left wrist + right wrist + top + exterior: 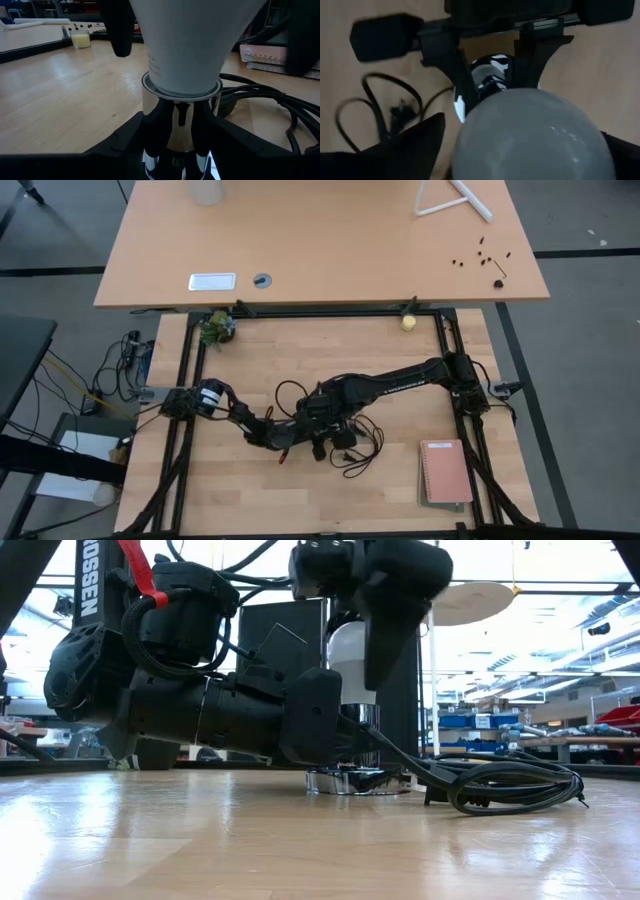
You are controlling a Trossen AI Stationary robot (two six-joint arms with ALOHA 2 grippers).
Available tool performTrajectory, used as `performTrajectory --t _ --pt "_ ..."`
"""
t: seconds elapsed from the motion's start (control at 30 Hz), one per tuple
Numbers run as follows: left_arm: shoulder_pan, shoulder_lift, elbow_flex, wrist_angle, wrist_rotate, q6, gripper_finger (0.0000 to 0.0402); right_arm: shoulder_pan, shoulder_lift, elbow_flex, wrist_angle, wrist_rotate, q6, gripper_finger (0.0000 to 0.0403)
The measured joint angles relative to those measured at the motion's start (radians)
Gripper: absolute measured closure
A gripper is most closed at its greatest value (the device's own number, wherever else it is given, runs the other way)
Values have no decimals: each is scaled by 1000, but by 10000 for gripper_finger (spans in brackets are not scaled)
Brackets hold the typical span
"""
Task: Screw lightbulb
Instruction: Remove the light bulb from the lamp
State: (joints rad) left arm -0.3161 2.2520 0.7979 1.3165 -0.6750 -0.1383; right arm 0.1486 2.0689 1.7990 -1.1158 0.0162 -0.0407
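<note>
I see the lightbulb point(186, 45) standing upright in a chrome socket point(357, 778) near the middle of the wooden surface point(200, 840), its black cord point(510, 785) coiled beside it. My left claw point(175, 130) lies low and pinches the socket's neck just under the bulb. My right claw point(385, 625) hangs over the bulb's rounded head, fingers point(392, 640) spread on either side of it.
</note>
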Motion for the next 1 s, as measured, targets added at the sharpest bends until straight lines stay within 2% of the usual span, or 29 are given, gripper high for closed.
performTrajectory --t 0.07,0.13,0.23,0.43,0.53,0.7,0.9,1.0 --pt "0 0 0 0 -1 0 208 -1 0 0 -1 -9 76 16" --pt "0 0 0 -1 -1 0 208 -1 0 1 -1 -10 193 9" --pt "0 0 0 -1 -1 1 208 -2 0 1 -1 -10 383 20" --pt "0 0 0 -1 -1 4 208 -2 0 1 -2 -2 890 27" --pt "0 0 0 -2 -1 4 208 0 0 1 -1 36 1046 27" --pt "0 0 0 -2 -1 6 208 30 0 1 16 139 1136 27" --pt "0 0 0 -1 -1 7 208 51 0 1 31 152 1168 34" --pt "0 0 0 -1 -1 7 208 49 0 1 30 151 1168 55"
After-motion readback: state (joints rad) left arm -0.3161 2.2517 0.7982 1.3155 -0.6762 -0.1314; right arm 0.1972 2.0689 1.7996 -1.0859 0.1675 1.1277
